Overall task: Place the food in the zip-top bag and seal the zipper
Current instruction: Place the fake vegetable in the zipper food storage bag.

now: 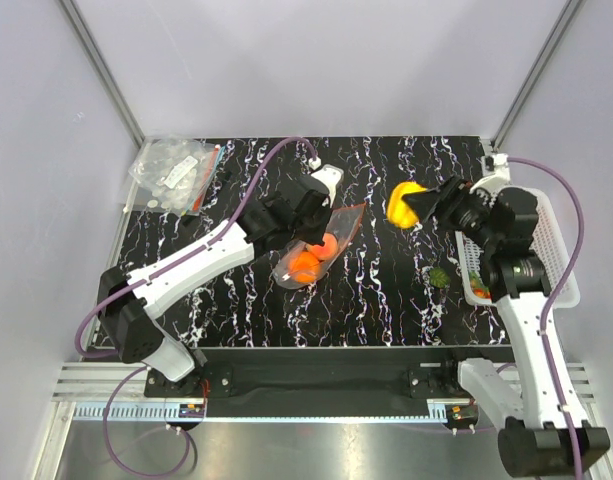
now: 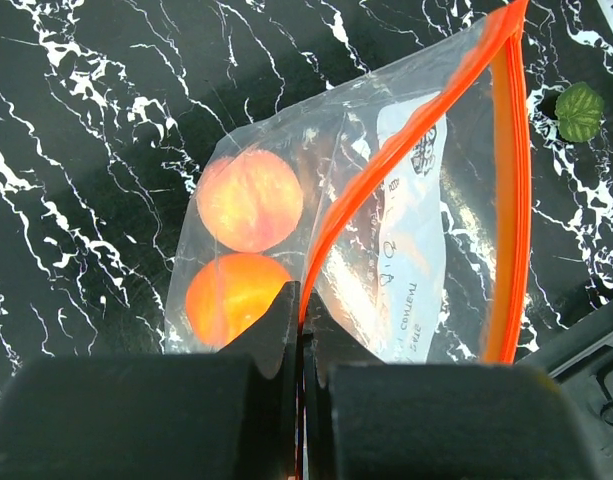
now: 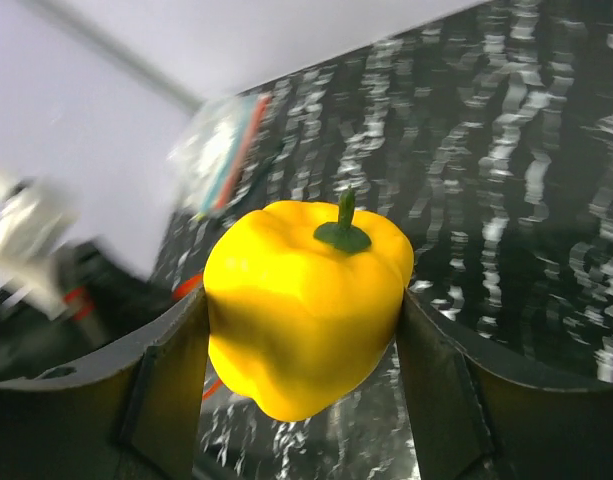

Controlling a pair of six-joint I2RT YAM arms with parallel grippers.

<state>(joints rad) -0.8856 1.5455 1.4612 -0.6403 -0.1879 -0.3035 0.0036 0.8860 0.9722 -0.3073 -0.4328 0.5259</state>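
1. Far left, back corner, well apart from the left pincer point(image 2: 301, 312): a heap of spare clear bags point(image 1: 176, 172) on the black marbled table point(image 1: 386, 320).
2. Left pincer: fingers pressed together, clamped on the zipper point(image 2: 386, 165) edge of the zip-top bag point(image 2: 416, 250). Beyond the fingertips the two red-orange strips spread apart, so the mouth gapes.
3. Inside the bag, just left of the pinch in the wrist view: two orange fruits point(image 2: 251, 200) point(image 2: 234, 298), one just beside the other.
4. Small green leafy piece point(image 1: 438, 275) on the table, nearer the right pincer point(image 3: 304, 330).
5. Right pincer: fingers wide, clamped on the yellow pepper point(image 3: 296, 290), stem up. It is held in the air right of the bag mouth, not touching it.
6. White basket point(image 1: 564, 262) just right of that pincer; something orange inside, unclear.
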